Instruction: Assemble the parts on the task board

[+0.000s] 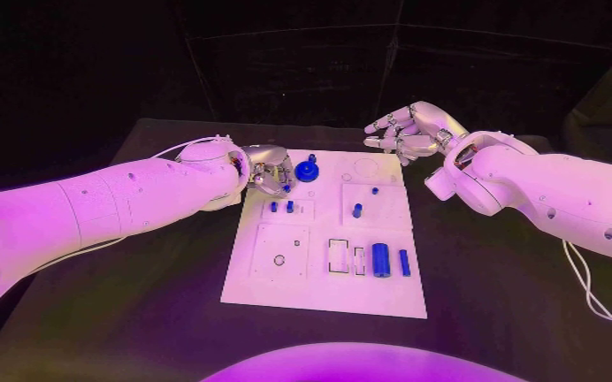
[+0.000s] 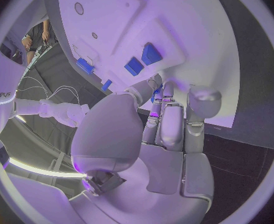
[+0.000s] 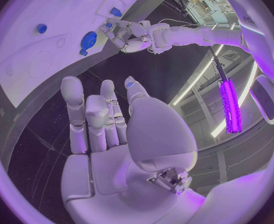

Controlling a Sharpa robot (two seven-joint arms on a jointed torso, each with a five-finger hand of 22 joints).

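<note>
Parts in blue plastic lie on the white task board [image 1: 322, 298]: one round gear-like disc [image 1: 306, 171] at its far left, touching or just right of the left hand [image 1: 268, 172], whose grasp I cannot tell. One large cylinder [image 1: 380, 259] and about six small pegs lie nearer. Right hand [image 1: 409, 133] hovers released, farther off.

**Readable text: almost none**

Left wrist view: dark lettering on the robot's white arm casing [image 2: 1, 93], well away from the left hand [image 2: 168, 119], upside down, reading "sharpa". Right wrist view: fragment on white casing [image 3: 249, 20], illegible. No task board markings legible.
</note>
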